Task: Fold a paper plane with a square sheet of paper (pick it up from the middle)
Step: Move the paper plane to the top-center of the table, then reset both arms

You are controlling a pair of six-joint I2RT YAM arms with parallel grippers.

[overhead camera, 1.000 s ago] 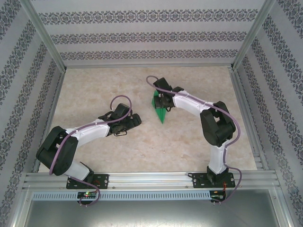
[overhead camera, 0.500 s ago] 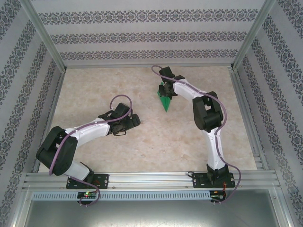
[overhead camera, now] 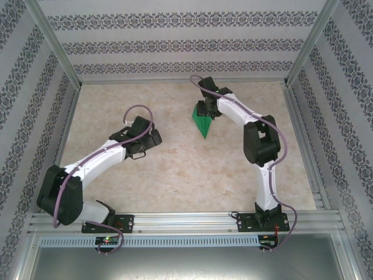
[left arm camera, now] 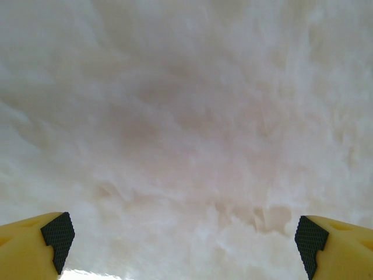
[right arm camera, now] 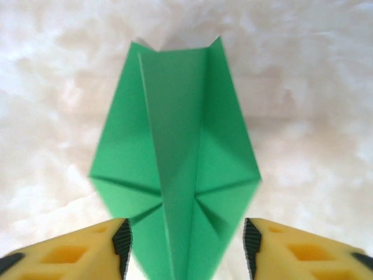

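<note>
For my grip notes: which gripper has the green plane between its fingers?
The right gripper: the paper plane sits between its open fingers; the left gripper hangs over marbled table.

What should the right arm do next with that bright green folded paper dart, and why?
Probably lift the right gripper straight up and back. Its jaws stand apart on either side of the bright green folded paper plane, which looks finished, with lengthwise creases, and seems to lie on the marbled table. Pulling away sideways might nudge it.
</note>
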